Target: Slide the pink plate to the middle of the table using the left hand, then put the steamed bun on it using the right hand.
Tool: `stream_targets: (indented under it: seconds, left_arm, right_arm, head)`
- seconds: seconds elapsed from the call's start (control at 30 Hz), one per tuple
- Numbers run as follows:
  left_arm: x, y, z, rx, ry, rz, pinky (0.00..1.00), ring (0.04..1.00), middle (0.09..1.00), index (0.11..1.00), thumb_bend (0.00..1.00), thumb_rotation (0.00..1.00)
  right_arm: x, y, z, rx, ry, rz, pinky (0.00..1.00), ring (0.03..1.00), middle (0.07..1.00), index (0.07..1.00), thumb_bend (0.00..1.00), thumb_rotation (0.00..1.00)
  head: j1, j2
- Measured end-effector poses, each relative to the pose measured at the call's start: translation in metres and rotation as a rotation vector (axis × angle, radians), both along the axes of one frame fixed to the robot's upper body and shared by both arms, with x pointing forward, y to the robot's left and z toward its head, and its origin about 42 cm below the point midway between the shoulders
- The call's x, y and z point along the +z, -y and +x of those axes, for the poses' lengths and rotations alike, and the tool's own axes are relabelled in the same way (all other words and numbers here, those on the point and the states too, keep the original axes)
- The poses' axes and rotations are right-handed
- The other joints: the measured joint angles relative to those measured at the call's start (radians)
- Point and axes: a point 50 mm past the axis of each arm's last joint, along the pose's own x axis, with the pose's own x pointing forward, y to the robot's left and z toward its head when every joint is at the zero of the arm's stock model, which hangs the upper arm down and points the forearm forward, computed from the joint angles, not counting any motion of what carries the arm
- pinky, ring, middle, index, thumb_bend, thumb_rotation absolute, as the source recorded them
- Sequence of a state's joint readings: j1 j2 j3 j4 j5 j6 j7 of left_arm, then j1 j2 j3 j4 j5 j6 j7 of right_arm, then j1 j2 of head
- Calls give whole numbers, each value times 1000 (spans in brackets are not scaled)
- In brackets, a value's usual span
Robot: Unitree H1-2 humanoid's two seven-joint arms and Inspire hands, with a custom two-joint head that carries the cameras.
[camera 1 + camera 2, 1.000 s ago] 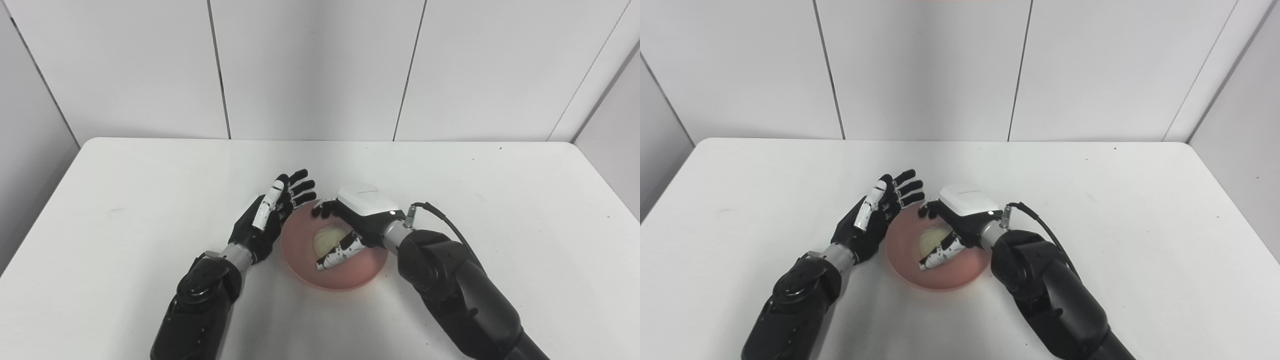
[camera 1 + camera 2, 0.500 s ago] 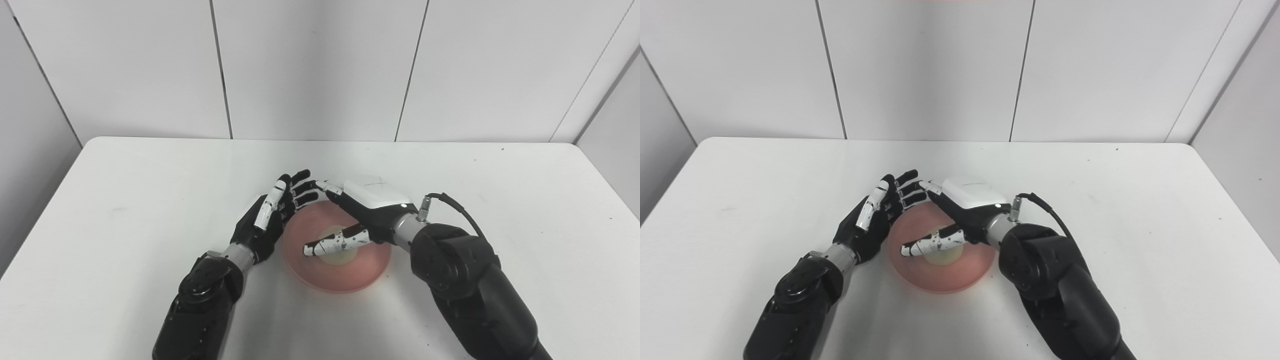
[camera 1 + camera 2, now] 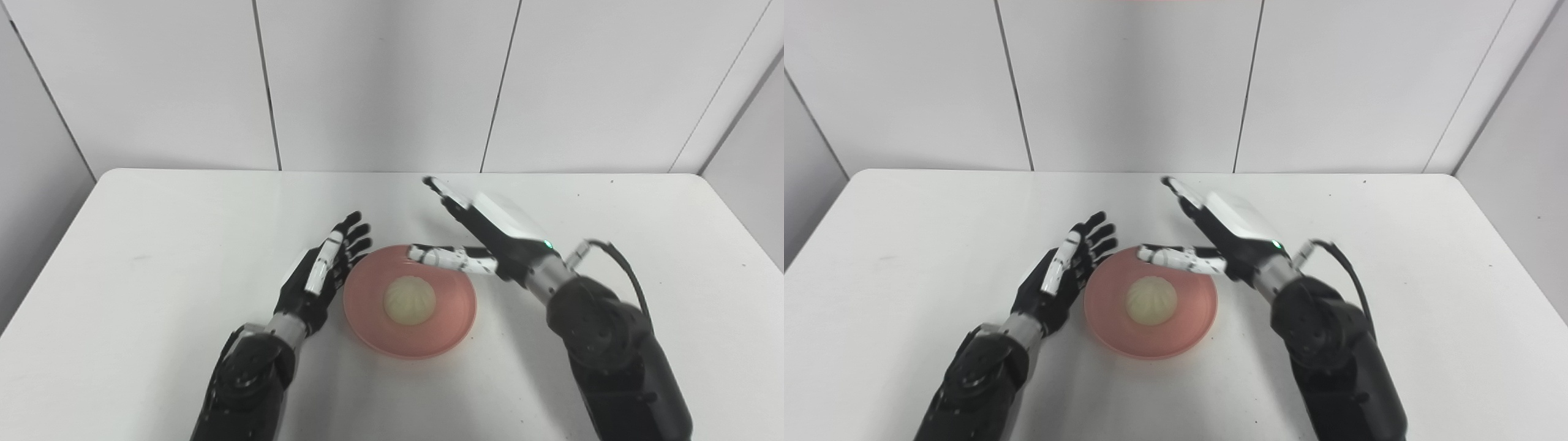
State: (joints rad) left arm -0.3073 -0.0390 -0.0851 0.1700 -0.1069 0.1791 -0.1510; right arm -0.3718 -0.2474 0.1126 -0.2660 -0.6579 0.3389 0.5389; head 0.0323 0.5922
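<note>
We see the right robot hand now lifted off the steamed bun, fingers spread, empty; bun sits on the pink plate mid-worktop. Left robot hand open beside plate. Task looks done.

Smooth white counter, faintly glossy. Left of right hand, pink plate of smooth plastic look with soft sheen. On it, steamed bun matt, pale, softly pleated. Right hand shelled in glossy white plastic; left hand mostly matt black.
</note>
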Motion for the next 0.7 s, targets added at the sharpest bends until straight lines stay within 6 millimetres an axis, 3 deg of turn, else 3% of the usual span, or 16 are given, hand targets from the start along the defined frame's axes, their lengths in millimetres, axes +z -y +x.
stream_targets:
  seconds: [0.17,0.3,0.43,0.5,0.7]
  left_arm:
    - [-5,-6,-12,70,43,57,1000,1000,1000,1000,427,1000]
    - [-9,-10,-20,95,76,68,1000,1000,1000,1000,453,1000]
    - [-14,-13,-26,108,92,62,1000,1000,1000,1000,446,1000]
    - [-15,-14,-28,113,96,63,1000,1000,1000,1000,419,1000]
    - [-17,-17,-32,128,97,66,1000,998,1000,1000,366,1000]
  right_arm:
    - [-28,12,-3,-140,-22,257,951,1000,1000,1000,768,1000]
    - [-57,11,-9,-220,3,468,947,1000,1000,1000,725,1000]
    - [-89,11,-19,-259,33,616,994,1000,1000,1000,648,1000]
    - [-102,14,-23,-277,26,662,999,1000,1000,1000,563,1000]
    - [-116,15,-25,-274,12,788,1000,1000,1000,1000,407,1000]
  head:
    - [-18,-20]
    - [-49,-43]
    - [-58,-46]
    - [-60,-48]
    - [-49,-52]
